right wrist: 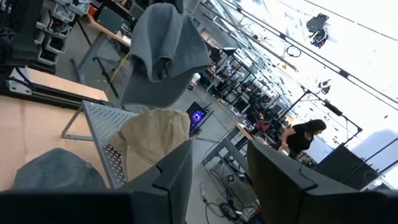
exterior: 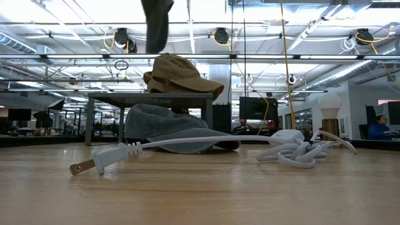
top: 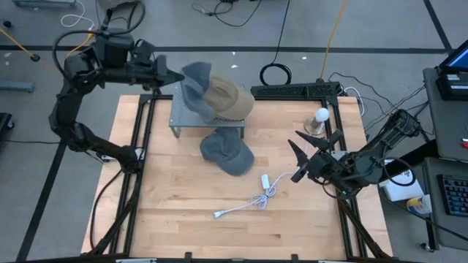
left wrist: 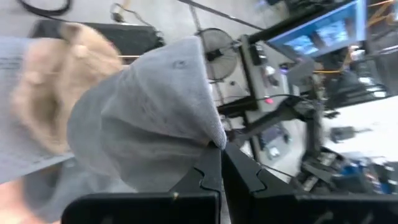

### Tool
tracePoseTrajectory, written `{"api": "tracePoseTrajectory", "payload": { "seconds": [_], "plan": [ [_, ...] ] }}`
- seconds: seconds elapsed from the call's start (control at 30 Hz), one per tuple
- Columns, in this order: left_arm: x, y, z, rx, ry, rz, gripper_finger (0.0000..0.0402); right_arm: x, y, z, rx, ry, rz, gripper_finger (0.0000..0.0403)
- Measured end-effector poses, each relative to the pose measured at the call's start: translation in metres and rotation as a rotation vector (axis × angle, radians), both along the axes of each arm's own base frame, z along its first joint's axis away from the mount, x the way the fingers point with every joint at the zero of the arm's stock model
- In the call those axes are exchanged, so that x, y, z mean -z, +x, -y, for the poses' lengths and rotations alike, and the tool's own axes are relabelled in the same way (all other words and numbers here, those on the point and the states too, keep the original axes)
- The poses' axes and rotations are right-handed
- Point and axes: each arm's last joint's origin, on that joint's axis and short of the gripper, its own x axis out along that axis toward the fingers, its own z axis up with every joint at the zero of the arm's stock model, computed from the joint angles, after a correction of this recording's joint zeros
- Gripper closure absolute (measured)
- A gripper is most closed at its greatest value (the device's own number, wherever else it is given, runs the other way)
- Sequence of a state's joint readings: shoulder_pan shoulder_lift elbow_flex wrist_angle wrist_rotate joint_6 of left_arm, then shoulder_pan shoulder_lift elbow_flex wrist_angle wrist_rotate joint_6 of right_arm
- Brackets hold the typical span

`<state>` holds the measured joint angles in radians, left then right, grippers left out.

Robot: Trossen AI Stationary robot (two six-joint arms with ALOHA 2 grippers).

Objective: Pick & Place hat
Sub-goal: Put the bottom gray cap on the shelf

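Observation:
My left gripper (top: 178,77) is shut on a grey hat (top: 194,84) and holds it in the air over the left end of a grey perforated rack (top: 208,120). The low view shows this hat (exterior: 156,22) hanging above a tan hat (exterior: 178,75), which lies on top of the rack (exterior: 150,97). A second grey hat (top: 227,153) lies on the table, partly under the rack's near edge. My right gripper (top: 298,157) is open, near the table's right side, pointing toward the hats. My left gripper pinches the grey hat by a bunched edge of its cloth (left wrist: 211,138) between its two fingers (left wrist: 239,171); brim or crown, I cannot tell. The fingers come about level from the table's left. The hat is lifted clear and droops slack from the fingers.
A white cable with a plug (top: 248,201) lies loose on the table's near middle. A light bulb on a stand (top: 320,117) is at the right, far side. Black frame rails (top: 142,146) run along the table's sides. A person (right wrist: 301,137) sits far off in the room.

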<state>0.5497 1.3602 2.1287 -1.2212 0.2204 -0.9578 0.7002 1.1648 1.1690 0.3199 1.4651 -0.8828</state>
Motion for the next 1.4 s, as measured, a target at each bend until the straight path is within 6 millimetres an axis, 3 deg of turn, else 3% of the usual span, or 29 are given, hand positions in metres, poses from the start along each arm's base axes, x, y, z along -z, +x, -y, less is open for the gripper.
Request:
{"api": "tracePoseTrajectory", "payload": {
  "seconds": [0.27, 0.57, 0.77, 1.07, 1.23, 1.4],
  "plan": [
    [0.011, -0.015, -0.008, -0.172, 0.043, -0.186, 0.0401, 0.001, 0.0, 0.0, 0.0, -0.01, -0.012, 0.026],
    [0.024, -0.016, -0.035, -0.335, 0.181, -0.435, 0.0401, 0.002, 0.001, 0.001, 0.006, -0.012, -0.016, 0.0259],
    [0.04, 0.0, -0.063, -0.217, 0.208, -0.567, 0.0401, 0.003, 0.001, 0.001, 0.007, -0.027, -0.032, 0.0263],
    [0.077, 0.024, -0.098, -0.173, 0.078, -0.776, 0.0401, 0.009, 0.002, 0.0, 0.006, -0.076, -0.091, 0.0263],
    [0.079, 0.027, -0.101, -0.203, 0.05, -0.761, 0.0401, 0.009, 0.002, 0.0, 0.006, -0.08, -0.097, 0.0263],
    [0.07, 0.017, -0.094, -0.272, 0.066, -0.748, 0.0401, 0.009, 0.002, 0.0, 0.006, -0.08, -0.096, 0.0263]
  ]
}}
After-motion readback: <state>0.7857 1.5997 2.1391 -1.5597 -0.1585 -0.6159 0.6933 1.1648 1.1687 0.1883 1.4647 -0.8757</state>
